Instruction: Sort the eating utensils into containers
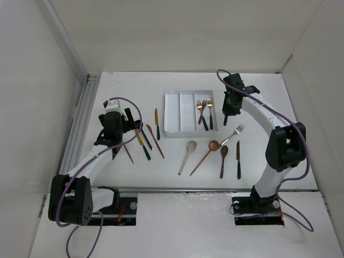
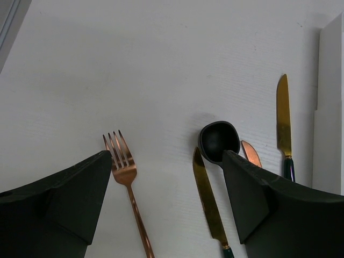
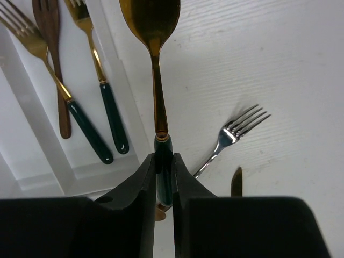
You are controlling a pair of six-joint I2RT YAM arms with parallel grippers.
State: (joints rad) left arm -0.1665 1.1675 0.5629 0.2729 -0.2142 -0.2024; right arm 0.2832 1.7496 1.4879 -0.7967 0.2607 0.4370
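My right gripper [image 3: 164, 161] is shut on the dark green handle of a gold spoon [image 3: 156, 75], which hangs just right of the white tray [image 3: 137, 134]. In the tray's right compartment [image 1: 205, 128] lie three forks [image 3: 91, 59]. My left gripper [image 2: 166, 161] is open and hovers low over the table. A copper fork [image 2: 127, 174] and a gold knife [image 2: 207, 199] lie between its fingers. A black spoon [image 2: 219, 141] sits at the right fingertip. In the top view the left gripper [image 1: 127, 124] is left of the tray and the right gripper [image 1: 229, 109] is beside the tray's right edge.
A silver fork [image 1: 233, 134], a cream spoon [image 1: 188, 156], a copper spoon [image 1: 207, 155], a brown spoon [image 1: 223, 159] and a dark-handled knife [image 1: 238, 159] lie in front of the tray. Several knives [image 1: 156, 141] lie left of it. White walls enclose the table.
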